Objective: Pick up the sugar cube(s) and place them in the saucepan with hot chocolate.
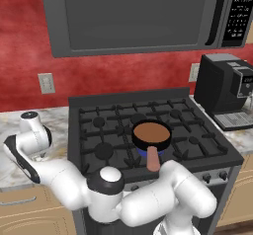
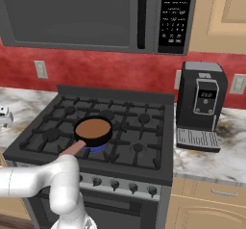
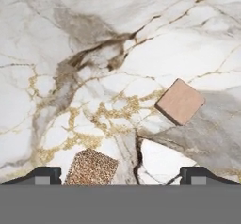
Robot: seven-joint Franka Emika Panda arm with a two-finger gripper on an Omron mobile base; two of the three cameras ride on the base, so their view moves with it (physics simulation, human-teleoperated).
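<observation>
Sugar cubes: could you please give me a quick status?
Gripper open over marble counter. Two sugar cubes below, ungrasped. Saucepan waiting on stove. Nothing blocking.

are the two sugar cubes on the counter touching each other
Apart. The hand view shows bare marble counter between the speckled cube and the plain tan cube.

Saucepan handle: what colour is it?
Pinkish-tan; the saucepan handle shows best in the left base view.
</observation>
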